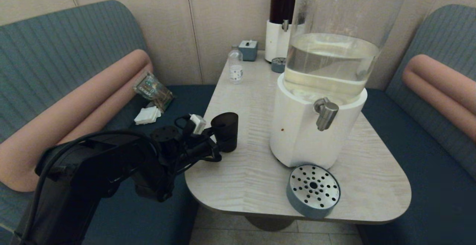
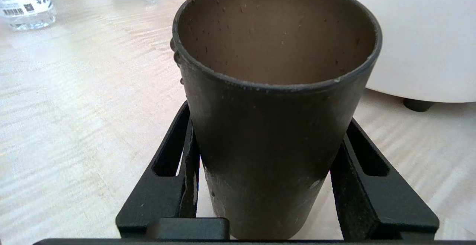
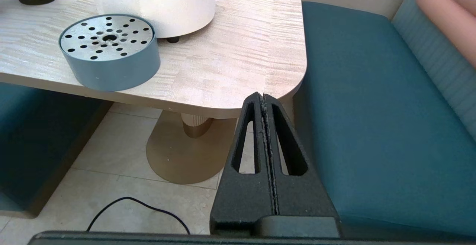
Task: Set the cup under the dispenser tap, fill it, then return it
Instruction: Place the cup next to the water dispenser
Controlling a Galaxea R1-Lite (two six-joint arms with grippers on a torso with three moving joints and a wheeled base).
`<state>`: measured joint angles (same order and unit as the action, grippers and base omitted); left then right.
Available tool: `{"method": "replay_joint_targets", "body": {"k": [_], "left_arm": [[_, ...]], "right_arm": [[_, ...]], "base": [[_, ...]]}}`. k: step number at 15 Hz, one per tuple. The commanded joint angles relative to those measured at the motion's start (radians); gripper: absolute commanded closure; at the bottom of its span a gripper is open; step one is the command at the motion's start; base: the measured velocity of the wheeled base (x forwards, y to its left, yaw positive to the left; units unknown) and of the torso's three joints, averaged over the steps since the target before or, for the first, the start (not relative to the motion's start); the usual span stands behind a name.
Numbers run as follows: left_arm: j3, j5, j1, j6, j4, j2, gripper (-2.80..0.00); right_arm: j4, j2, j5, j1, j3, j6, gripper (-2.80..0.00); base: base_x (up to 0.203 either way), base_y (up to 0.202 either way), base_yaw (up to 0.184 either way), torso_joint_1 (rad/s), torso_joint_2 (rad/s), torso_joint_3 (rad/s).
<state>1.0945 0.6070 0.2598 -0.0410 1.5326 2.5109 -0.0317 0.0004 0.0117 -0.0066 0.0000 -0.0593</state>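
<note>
The head view is dim and soft, with the arm in the foreground nearly black. Both wrist views are brighter, the table point(image 2: 74, 100) washed pale. The tank point(image 1: 334, 51) carries faint reflections. The bottle point(image 2: 22, 3) is blurred, and shadows are soft under the tray point(image 3: 111, 51).

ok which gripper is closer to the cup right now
Left. The left gripper is around the cup with a finger on each side of its lower body. The right gripper is shut, parked below the table's near corner, away from the cup.
</note>
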Motion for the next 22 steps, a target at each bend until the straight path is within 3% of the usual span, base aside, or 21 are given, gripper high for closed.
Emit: {"method": "replay_joint_targets", "body": {"k": [1,8,11,22], "left_arm": [[0.001,0.004,0.001,-0.001,-0.003,0.02,-2.8],[-0.021,0.002,0.001,-0.003,-0.003,-0.042,-2.8],[-0.093,0.003,0.0,-0.005,-0.003,-0.099,-2.8],[-0.692,0.004,0.001,-0.024,-0.003,-0.573,-2.8]], "right_arm": [[-0.001,0.001,-0.001,-0.001,0.011,0.0,0.0],[-0.001,0.001,0.0,-0.001,0.011,0.0,0.0],[-0.001,0.001,0.0,-0.001,0.012,0.0,0.0],[-0.001,0.001,0.001,0.0,0.011,0.0,0.0]], "base": [[0.0,0.0,0.0,0.0,0.0,0.0],[0.0,0.0,0.0,0.0,0.0,0.0],[0.0,0.0,0.0,0.0,0.0,0.0],[0.0,0.0,0.0,0.0,0.0,0.0]]}}
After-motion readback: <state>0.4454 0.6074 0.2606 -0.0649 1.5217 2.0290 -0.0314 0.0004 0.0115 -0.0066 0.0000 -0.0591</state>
